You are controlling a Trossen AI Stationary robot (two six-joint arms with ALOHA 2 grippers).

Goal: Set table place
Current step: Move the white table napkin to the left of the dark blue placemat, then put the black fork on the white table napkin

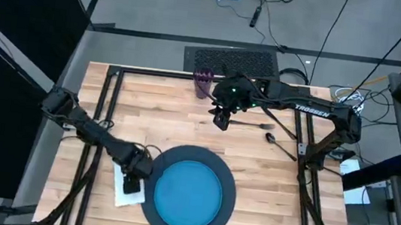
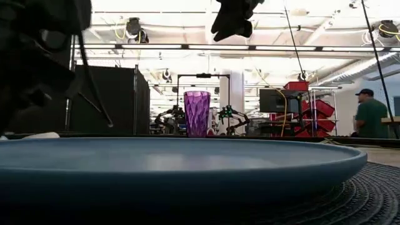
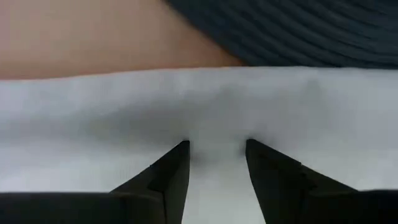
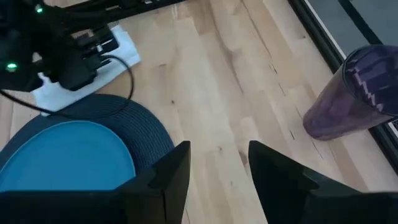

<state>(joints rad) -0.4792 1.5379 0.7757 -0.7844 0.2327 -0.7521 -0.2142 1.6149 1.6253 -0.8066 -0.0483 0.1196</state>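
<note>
The blue plate [image 1: 187, 196] lies on the dark grey round charger [image 1: 227, 182] near the table's front edge. A white napkin [image 1: 121, 194] lies flat on the wood at the charger's left. My left gripper [image 1: 133, 183] points down over it, open. The purple cup [image 1: 202, 82] stands upright near the far edge. My right gripper [image 1: 221, 119] hangs open in the air just right of the cup, holding nothing [image 4: 217, 155]. A fork [image 1: 251, 123] and a spoon [image 1: 280, 145] lie on the table to its right. My left gripper comes at the napkin's flat top [image 3: 217, 118] from above with its fingers [image 3: 177, 162] a little apart. The tips stand right at the cloth; whether they touch it I cannot tell. The napkin lies flat on the table, beside the charger's rim [image 3: 298, 31].
A black frame [image 1: 113, 80] edges the tabletop and runs along both arm bases. A dark mat [image 1: 231, 60] lies beyond the far edge. In the low view a person [image 2: 371, 114] stands far off in the room. Bare wood [image 1: 155, 115] lies between the cup and the charger.
</note>
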